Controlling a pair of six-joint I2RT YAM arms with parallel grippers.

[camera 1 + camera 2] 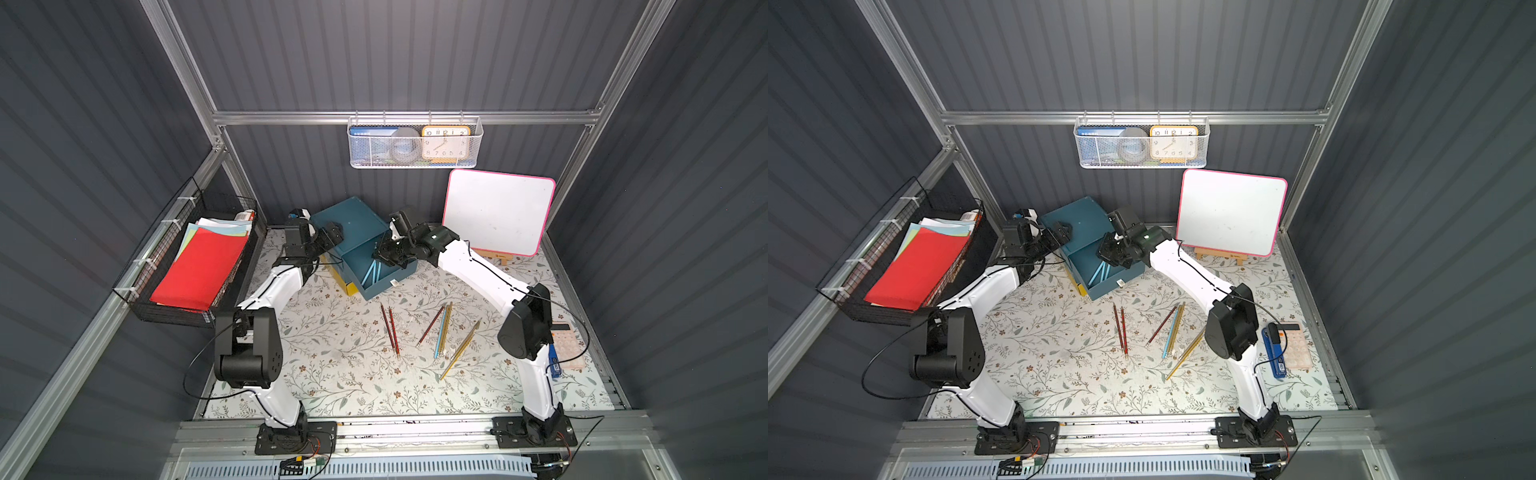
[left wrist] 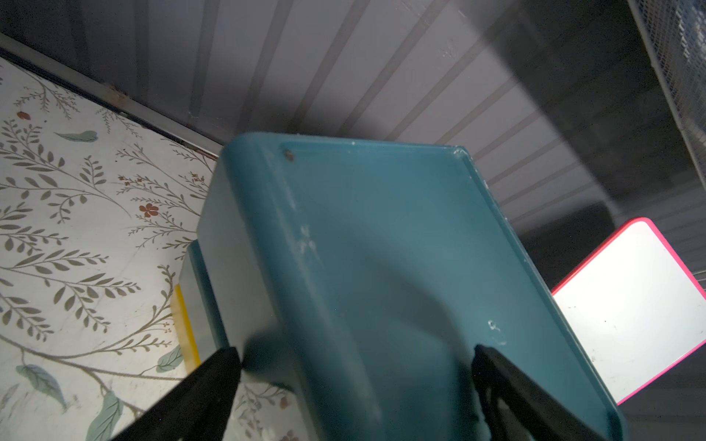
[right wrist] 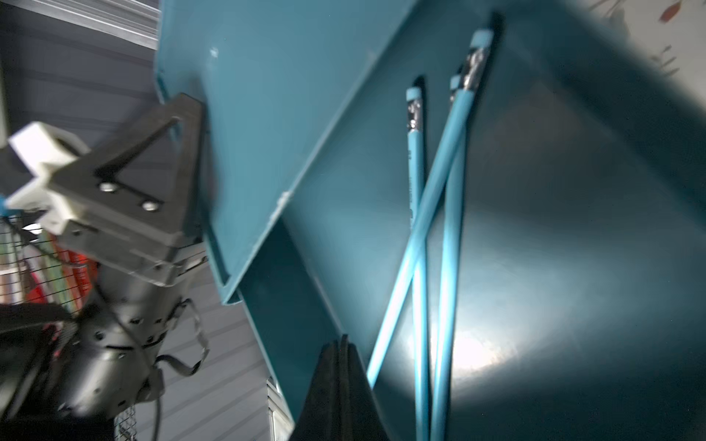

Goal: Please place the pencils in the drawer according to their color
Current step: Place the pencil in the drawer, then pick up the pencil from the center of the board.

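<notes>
While shut and empty over the drawer (image 1: 386, 286), raise right gripper (image 1: 379, 258) straight, then fetch blue pencil (image 1: 441, 332) at five o'clock.

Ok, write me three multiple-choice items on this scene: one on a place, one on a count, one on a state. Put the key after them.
1. The long thin light blue pencils at the teal plastic drawer box lie:
A. on its top
B. in its pulled-out teal drawer
C. underneath it

2. How many of them lie there?
A. one
B. three
C. six

3. The right claw is:
A. wide open
B. shut on a pencil
C. shut, holding nothing

Key:
1 B, the right wrist view shows them on the drawer's floor.
2 B, three eraser ends show there.
3 C, its fingers meet with nothing between them.
</notes>
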